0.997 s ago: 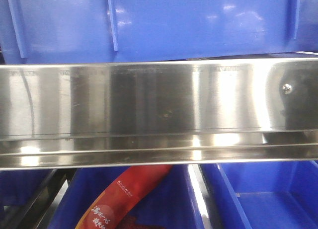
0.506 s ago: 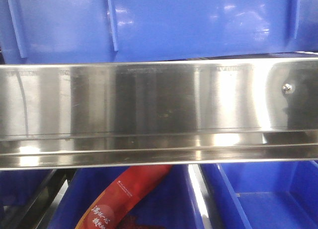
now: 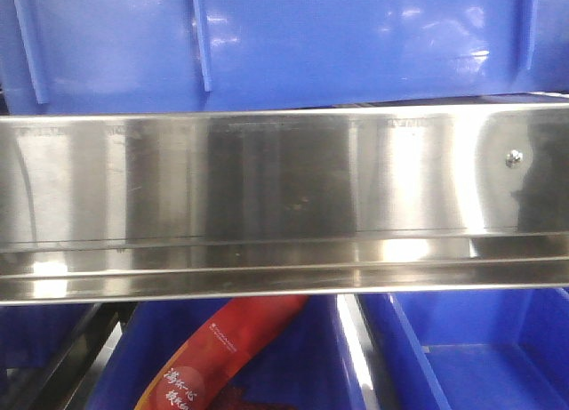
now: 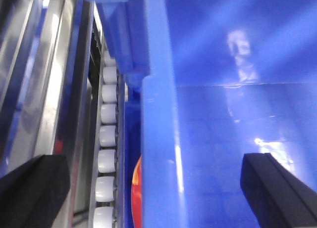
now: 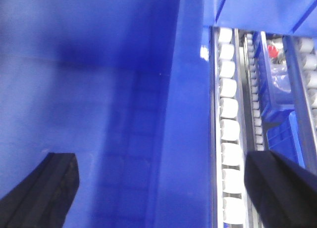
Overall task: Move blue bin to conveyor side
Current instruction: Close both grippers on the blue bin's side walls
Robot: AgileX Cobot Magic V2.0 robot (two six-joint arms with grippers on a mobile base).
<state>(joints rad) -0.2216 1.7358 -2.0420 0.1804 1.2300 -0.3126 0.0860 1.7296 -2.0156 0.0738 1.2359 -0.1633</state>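
The blue bin [image 3: 356, 36] fills the top of the front view; its glossy wall with thin vertical ribs stands just above a steel rail. In the left wrist view my left gripper [image 4: 153, 188] is open, and its black fingers [image 4: 29, 188] straddle the bin's left wall and thick rim [image 4: 158, 139], one outside and one inside. In the right wrist view my right gripper [image 5: 166, 188] is open in the same way, and its fingers [image 5: 282, 188] straddle the bin's right wall [image 5: 188, 114]. The bin's inside [image 5: 99, 89] looks empty.
A stainless steel rail [image 3: 284, 196] runs across the front view. Smaller blue bins [image 3: 480, 357] sit below it, one holding a red packet [image 3: 222, 357]. White conveyor rollers run beside the bin on the left [image 4: 106, 139] and on the right [image 5: 229, 119], with more small bins [image 5: 280, 134] beyond.
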